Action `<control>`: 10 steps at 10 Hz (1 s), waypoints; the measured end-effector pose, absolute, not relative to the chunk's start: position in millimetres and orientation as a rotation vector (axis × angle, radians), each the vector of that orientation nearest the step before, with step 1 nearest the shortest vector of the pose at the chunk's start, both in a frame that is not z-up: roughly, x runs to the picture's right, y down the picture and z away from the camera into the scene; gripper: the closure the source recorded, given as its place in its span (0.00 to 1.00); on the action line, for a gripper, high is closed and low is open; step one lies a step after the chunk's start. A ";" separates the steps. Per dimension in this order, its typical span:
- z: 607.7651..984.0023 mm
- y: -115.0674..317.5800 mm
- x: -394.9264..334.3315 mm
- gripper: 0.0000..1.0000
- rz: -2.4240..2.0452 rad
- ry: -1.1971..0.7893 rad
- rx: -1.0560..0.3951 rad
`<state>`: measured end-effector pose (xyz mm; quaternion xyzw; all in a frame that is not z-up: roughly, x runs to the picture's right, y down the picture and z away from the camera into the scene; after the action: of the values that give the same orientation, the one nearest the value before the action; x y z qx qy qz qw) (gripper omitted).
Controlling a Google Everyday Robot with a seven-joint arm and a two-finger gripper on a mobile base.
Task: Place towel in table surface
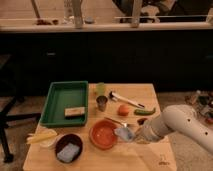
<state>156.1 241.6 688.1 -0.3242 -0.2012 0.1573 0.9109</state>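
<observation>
A small pale blue-grey towel (122,132) hangs crumpled at the tip of my gripper (129,134). It is just above the wooden table (150,157), at the right rim of an orange bowl (102,135). The gripper comes in from the right on a white arm (180,124) and is shut on the towel. The fingers are mostly hidden by the cloth and the wrist.
A green tray (55,100) holding a tan sponge (74,111) sits at the back left. A metal cup (102,103), green cup (101,89), orange fruit (123,109), green pepper (145,111) and black-handled utensil (127,100) lie mid-table. A dark bowl (68,146) with a blue pad and a white dish with yellow items (42,136) stand front left.
</observation>
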 end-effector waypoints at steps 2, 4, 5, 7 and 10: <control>689.7 246.1 162.6 1.00 0.350 -0.416 -0.670; 693.3 253.8 172.8 1.00 0.380 -0.410 -0.685; 696.4 257.6 175.2 1.00 0.384 -0.407 -0.699; 703.0 267.9 179.6 1.00 0.390 -0.391 -0.744; 709.6 282.5 188.3 1.00 0.408 -0.376 -0.792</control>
<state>188.3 282.5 709.6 -0.3807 -0.1806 0.1960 0.8855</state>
